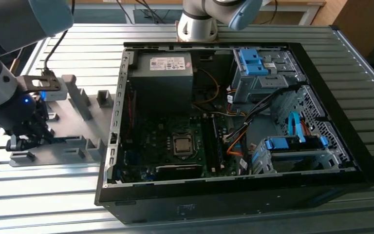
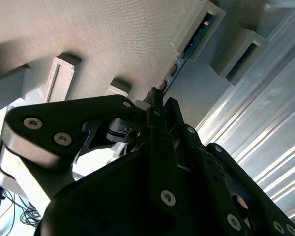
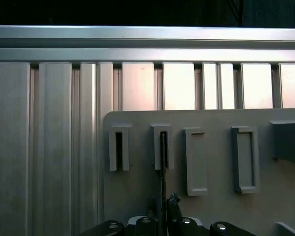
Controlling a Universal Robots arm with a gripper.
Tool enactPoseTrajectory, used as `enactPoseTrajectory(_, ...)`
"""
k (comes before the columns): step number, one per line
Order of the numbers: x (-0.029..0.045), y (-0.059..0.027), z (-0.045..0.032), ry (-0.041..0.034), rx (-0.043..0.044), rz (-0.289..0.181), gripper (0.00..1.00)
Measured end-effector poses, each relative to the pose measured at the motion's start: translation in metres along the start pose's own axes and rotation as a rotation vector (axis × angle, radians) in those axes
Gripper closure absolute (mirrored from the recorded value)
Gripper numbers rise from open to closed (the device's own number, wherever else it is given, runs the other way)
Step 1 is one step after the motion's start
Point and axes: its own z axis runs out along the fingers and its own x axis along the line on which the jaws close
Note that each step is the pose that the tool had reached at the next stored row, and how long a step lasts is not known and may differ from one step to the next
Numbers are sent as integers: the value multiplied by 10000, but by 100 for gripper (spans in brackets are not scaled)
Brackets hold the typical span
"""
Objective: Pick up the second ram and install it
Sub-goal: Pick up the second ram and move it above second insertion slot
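Note:
The second ram [image 3: 163, 169] stands on its thin edge in the grey holder tray [image 3: 137, 196], one end in a slotted post. Its blue-green board [image 2: 195, 38] runs between two posts in the second wrist view. My gripper [image 3: 162, 204] straddles the stick, with a black finger close against each side and the stick still seated in the tray. The fingertips [image 2: 155, 98] sit on either side of the stick in the second wrist view. At the exterior view's left, the gripper [image 1: 22, 142] hangs low over the tray [image 1: 76, 146], beside the open computer case [image 1: 233, 131].
The tray carries several other upright grey posts [image 3: 245, 160]. It lies on a ribbed aluminium table [image 3: 49, 147]. In the case, a green motherboard [image 1: 174, 146] sits below the grey power supply [image 1: 162, 73], with cables and blue drive brackets [image 1: 291, 144] toward the exterior view's right.

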Motion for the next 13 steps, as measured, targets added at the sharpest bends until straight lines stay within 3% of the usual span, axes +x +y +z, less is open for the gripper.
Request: enactPoseTrajectory(13,-25,20,60,0,0,-1,78)
